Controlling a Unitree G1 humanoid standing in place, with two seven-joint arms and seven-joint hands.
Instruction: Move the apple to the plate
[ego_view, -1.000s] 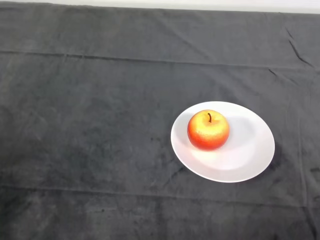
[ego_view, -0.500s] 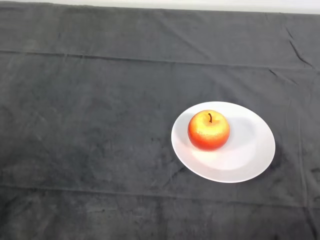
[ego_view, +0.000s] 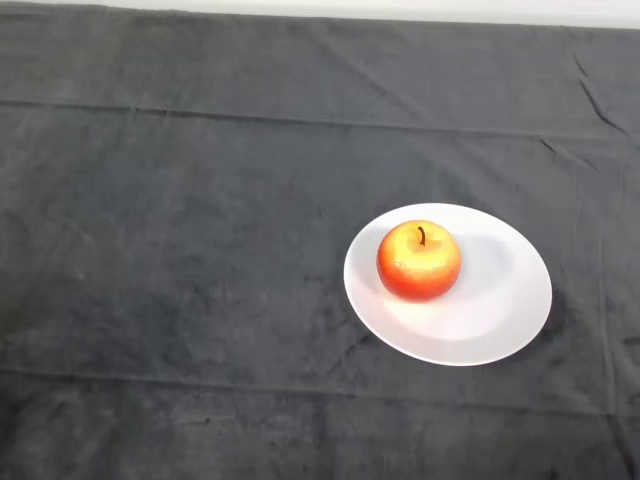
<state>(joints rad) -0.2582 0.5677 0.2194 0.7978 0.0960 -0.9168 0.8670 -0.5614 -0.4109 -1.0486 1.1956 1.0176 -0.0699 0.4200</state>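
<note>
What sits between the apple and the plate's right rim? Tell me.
Nothing: in the head view only bare white plate lies right of the apple, which stands upright left of centre.

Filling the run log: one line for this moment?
apple: upright on plate | hand: not in view | task: looks done

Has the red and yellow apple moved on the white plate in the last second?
No. The red-and-yellow apple sits upright on the left part of the round white plate, same as before.
</note>
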